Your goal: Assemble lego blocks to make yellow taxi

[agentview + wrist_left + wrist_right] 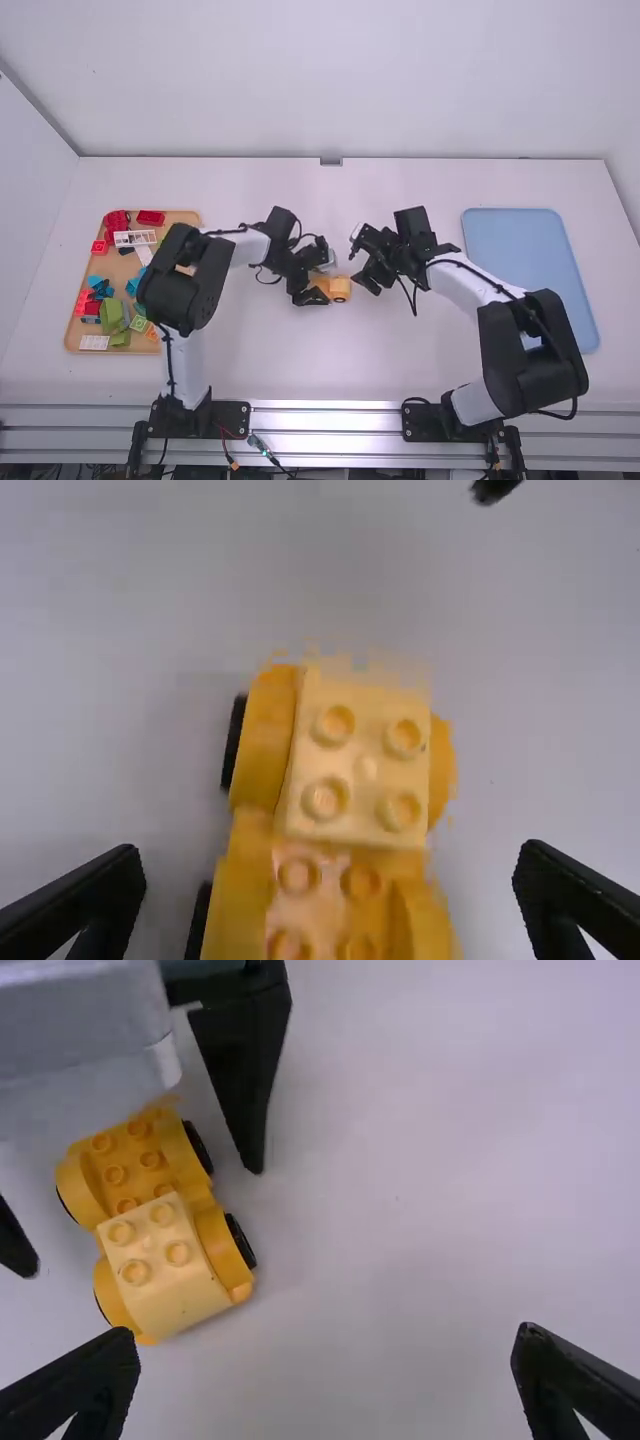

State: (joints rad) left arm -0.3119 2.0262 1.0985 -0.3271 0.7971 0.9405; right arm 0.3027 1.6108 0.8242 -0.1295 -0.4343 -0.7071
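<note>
A low toy vehicle of orange-yellow plastic with black wheels (150, 1165) sits upright on the white counter (280, 370), in the middle between the two arms. A pale-yellow, square building brick with four round studs (172, 1260) is set on one end of it; on the other end, orange-yellow studs are exposed. The left end effector (317, 277) is low over the vehicle, its two black fingers wide apart, one to each side of the toy and with nothing clamped. The right end effector (360, 263) is just beside the vehicle on the right, its fingers likewise spread and empty. At the far left of the counter, a shallow light-brown tray (72, 332) holds red plastic bricks (150, 217), green plastic bricks (112, 314), blue ones and white lattice pieces (135, 238). At the right lies a flat, pale-blue rectangular tray (515, 240).
</note>
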